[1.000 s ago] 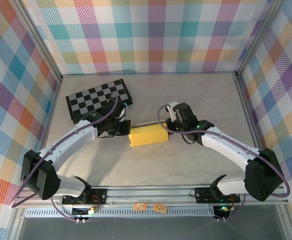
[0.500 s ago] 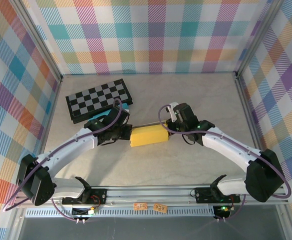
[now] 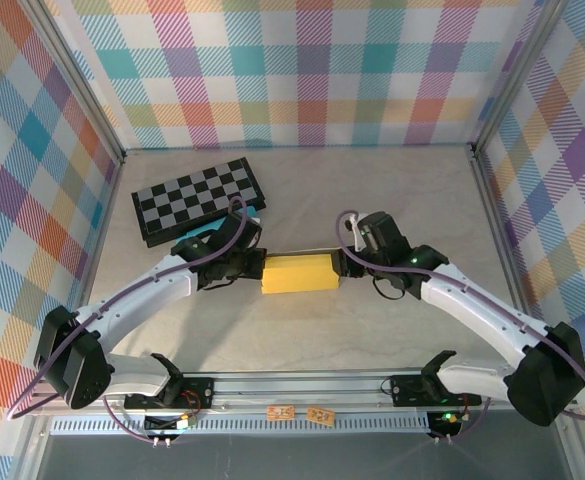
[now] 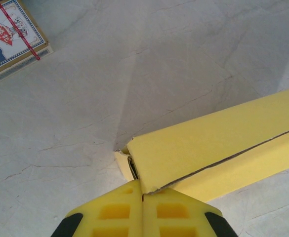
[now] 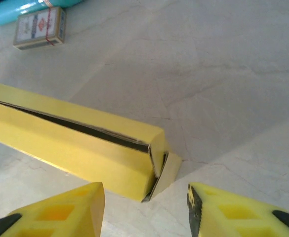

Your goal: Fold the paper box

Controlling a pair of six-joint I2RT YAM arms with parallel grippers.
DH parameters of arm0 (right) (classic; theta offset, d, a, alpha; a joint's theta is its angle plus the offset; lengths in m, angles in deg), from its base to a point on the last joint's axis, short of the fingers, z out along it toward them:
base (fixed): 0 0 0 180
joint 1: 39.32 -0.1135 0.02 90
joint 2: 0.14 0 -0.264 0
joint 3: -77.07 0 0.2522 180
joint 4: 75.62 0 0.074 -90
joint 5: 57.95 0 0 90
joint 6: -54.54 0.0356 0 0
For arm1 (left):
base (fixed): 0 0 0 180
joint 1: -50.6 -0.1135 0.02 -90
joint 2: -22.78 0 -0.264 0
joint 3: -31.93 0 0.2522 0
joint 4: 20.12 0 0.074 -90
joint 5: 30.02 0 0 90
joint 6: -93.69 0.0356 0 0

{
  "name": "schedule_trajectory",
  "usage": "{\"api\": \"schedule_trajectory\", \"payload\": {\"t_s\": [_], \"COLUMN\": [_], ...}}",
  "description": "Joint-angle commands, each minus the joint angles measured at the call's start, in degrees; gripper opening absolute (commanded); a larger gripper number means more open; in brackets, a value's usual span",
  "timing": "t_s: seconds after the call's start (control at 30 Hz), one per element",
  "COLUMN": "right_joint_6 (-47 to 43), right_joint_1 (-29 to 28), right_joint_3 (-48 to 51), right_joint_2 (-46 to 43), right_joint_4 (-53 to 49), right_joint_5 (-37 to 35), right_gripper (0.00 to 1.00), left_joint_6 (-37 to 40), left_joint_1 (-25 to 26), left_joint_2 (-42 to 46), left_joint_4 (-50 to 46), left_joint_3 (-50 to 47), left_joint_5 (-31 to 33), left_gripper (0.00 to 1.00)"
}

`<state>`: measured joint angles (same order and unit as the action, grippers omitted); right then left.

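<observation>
Paper box (image 3: 300, 272) lies flat mid-worktop (image 3: 392, 190), long and shallow, lengthwise between the two arms. Checkered board (image 3: 197, 200) sits well apart at far left.

Left gripper (image 4: 142, 197): fingers closed pad to pad, no gap, tips butted against the corner of the box's left end. Nothing seen clamped between them; reads as a push or brace, not a grasp.

Right gripper (image 5: 145, 190): fingers spread wide, nothing held, hovering just off the box's right end. From the right wrist view, a small end flap (image 5: 170, 169) juts out unseated there, and a dark seam runs along the top edge where the lid is not fully down. Card deck (image 5: 39, 27) and teal tube (image 5: 20, 11) lie beyond, clear of the work.

Judgement: step in hand is tucking the right end flap.
- Keep the left gripper as a stop so the box cannot slide.
- Bring one right finger against the flap's outer face and push along the box's length.
- Go slow and low; thin card will buckle if struck off-square.
- Watch the seam; a hard push may spring the lid.
</observation>
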<state>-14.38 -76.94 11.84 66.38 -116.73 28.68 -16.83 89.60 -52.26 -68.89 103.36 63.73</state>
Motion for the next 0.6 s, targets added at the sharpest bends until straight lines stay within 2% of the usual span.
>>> {"api": "schedule_trajectory", "payload": {"t_s": [0.0,0.17,0.23,0.3,0.4,0.5,0.57], "right_joint_6": [5.08,13.8,20.29,31.02,47.42,61.38,69.24], "right_joint_1": [-0.43,-0.26,-0.25,0.05,1.17,2.53,3.61], "right_joint_3": [-2.03,-5.84,-8.41,-11.38,-12.3,-8.07,-5.85], "right_joint_2": [-1.7,-3.44,-2.71,-1.25,0.43,0.29,0.79], "right_joint_4": [-1.96,-3.4,-6.16,-11.2,-14.04,-7.89,-5.73], "right_joint_5": [1.8,-3.13,-7.1,-8.55,-3.03,4.7,9.0], "right_gripper": [0.5,0.58,0.6,0.6,0.62,0.7,0.7], "left_joint_6": [-1.03,-1.07,-1.03,-1.02,-1.16,-1.28,-1.31], "left_joint_1": [1.07,1.24,1.25,1.32,1.43,1.51,1.6], "left_joint_2": [-3.8,-3.86,-3.73,-3.77,-3.54,-3.42,-3.37], "left_joint_4": [-9.82,-10.0,-10.02,-10.13,-10.17,-10.17,-10.17], "left_joint_3": [-2.81,-2.46,-2.47,-2.39,-2.38,-2.39,-2.38], "left_joint_5": [-2.36,-2.16,-2.02,-2.05,-1.95,-1.9,-1.78], "left_gripper": [0.0,0.0,0.0,0.0,0.0,0.0,0.0]}}
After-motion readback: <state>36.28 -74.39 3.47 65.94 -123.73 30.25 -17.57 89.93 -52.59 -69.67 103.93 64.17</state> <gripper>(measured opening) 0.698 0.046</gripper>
